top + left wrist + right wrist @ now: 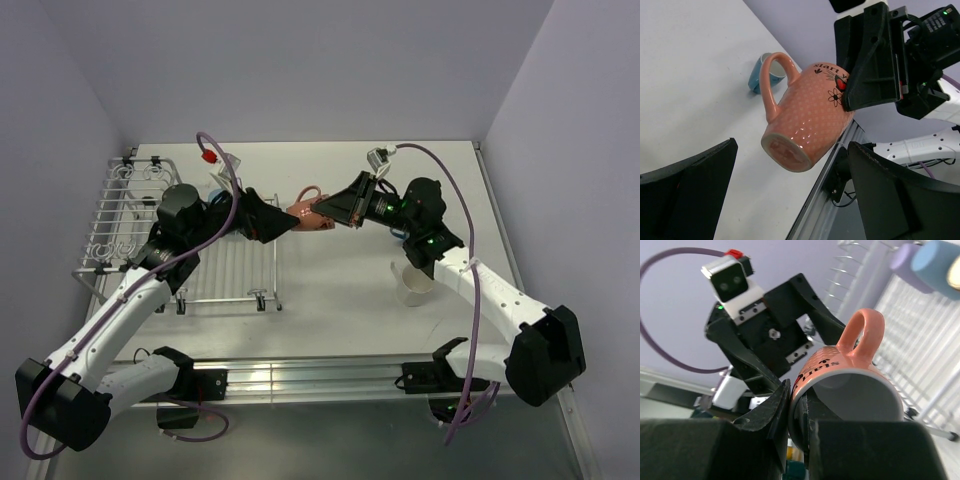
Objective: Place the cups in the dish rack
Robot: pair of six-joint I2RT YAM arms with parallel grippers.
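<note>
The salmon-pink mug (310, 217) hangs on its side in the air just right of the dish rack (130, 215). My right gripper (328, 212) is shut on the mug's rim, one finger inside and one outside; the right wrist view shows this grip (797, 390) on the mug (850, 385). My left gripper (283, 222) is open and faces the mug's base. In the left wrist view its two fingers (685, 195) stand either side of the mug (807, 120) without touching it. A cream-white cup (415, 283) stands on the table under the right arm.
A blue cup (762, 72) lies on the table beyond the mug. A lavender cup (910, 260) and a light blue cup (940, 265) sit by the rack's wires (920, 340). The table's near edge rail (320, 375) runs along the front.
</note>
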